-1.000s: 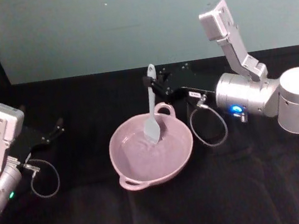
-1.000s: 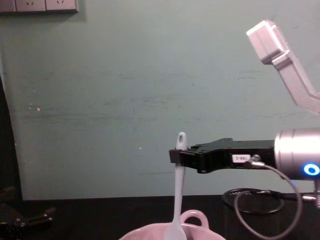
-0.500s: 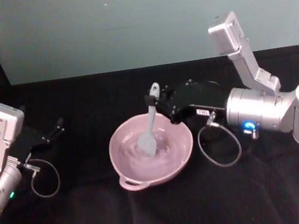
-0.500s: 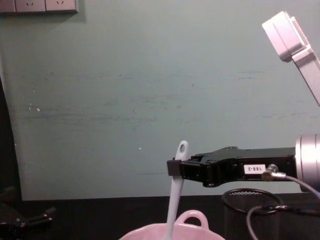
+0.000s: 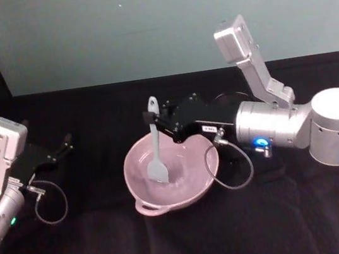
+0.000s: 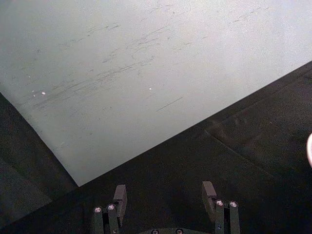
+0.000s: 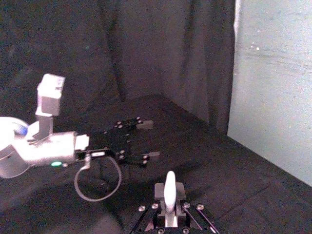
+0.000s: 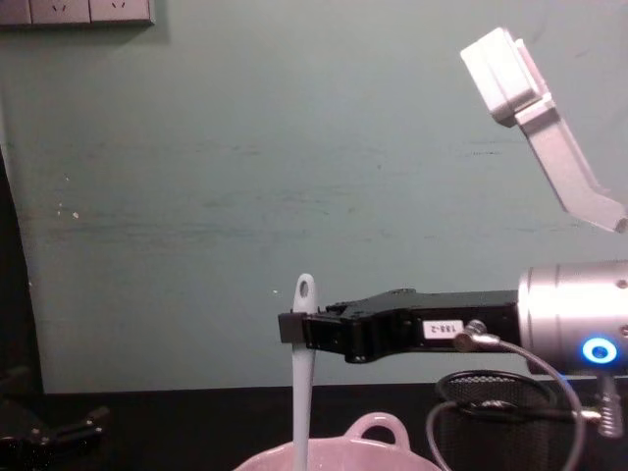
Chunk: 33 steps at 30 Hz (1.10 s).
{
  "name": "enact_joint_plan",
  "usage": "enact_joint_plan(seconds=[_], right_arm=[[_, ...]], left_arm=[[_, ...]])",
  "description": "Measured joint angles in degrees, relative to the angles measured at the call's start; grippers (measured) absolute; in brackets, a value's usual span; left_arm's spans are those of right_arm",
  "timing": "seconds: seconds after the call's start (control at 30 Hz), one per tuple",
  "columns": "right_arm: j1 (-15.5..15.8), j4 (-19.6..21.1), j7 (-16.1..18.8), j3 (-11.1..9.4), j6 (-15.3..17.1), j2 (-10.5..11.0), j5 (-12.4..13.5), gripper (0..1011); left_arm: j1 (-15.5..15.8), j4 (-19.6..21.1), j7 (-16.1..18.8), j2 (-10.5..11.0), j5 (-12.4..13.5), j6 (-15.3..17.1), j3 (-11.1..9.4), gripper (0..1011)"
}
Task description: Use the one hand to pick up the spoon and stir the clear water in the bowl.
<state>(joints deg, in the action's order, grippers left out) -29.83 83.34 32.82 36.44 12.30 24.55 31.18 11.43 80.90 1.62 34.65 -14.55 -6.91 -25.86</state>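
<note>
Stirring looks well under way, as I judge it. Nearest me, at the middle of the black cloth-covered table (image 5: 175, 247), sits the pale pink glossy bowl (image 5: 190, 178). The long white spatula-like spoon (image 5: 155, 143) stands nearly upright in it, with its flat squared blade down inside, a little toward 9 o'clock of the bowl's middle. I cannot make out the water itself.

My right gripper (image 5: 157, 117), long, black and flat-sided, reaches in level from 3 o'clock above the bowl. Its jaws pinch the slim handle just below the hole at its end. So the pick-up is done and the blade is in the bowl. What is left, I reckon, is more sweeping round.

Behind that gripper, at about 2 o'clock of the bowl, stands a black wire-mesh cup (image 8: 510, 437). Well apart at 9 o'clock, my left gripper (image 5: 64, 146) lies parked low by the cloth, jaws spread, holding nothing.
</note>
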Motion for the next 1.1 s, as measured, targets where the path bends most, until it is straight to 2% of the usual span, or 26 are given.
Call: enact_joint_plan(seconds=[0.2,0.47,0.8,1.1], right_arm=[[-2.1,-3.9,-0.2,0.1,-1.3,-1.9,-1.0,118],[-2.7,-4.8,-1.7,-1.1,-2.0,-1.8,-2.4,118],[0.3,-1.0,-2.9,-3.5,-1.3,1.0,-3.0,118],[3.6,4.2,-2.0,-3.8,0.1,3.3,-2.2,118]], left_arm=[[0.0,0.0,0.0,0.0,0.0,0.0,0.0,1011],[0.0,0.0,0.0,0.0,0.0,0.0,0.0,1011],[0.0,0.0,0.0,0.0,0.0,0.0,0.0,1011],[0.0,0.0,0.0,0.0,0.0,0.0,0.0,1011]])
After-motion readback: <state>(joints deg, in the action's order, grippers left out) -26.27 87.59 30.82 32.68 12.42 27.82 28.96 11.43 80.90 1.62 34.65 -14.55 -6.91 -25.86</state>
